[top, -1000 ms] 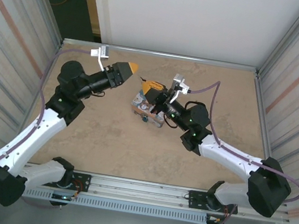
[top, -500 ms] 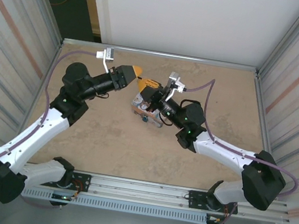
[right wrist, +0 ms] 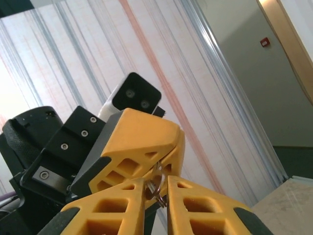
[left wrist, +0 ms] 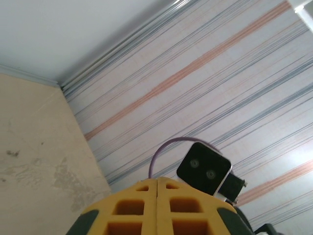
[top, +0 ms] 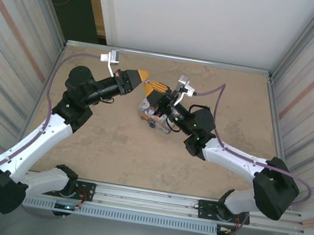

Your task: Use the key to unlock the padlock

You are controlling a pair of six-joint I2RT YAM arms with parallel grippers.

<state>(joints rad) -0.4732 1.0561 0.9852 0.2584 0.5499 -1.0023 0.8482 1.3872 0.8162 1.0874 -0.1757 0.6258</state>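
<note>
Now pinching the key [right wrist: 156,185] with the left gripper [top: 142,77], jaws pressed together after standing apart a second ago, and easing the right gripper [top: 152,86] narrowly apart around it, leaving the padlock [top: 151,124] lying at the near edge of the tin [top: 156,116], contents hidden.

The key [right wrist: 156,179] is mostly hidden. Only a sliver of metal and a ring show under the pinched tips of the left hand [right wrist: 164,157], in the gap between the fingers of the right hand [right wrist: 155,186]; whether it touches them cannot be told. From above, the padlock [top: 151,124] is a teal speck just in front of the right hand, its loop too small to judge.
</note>
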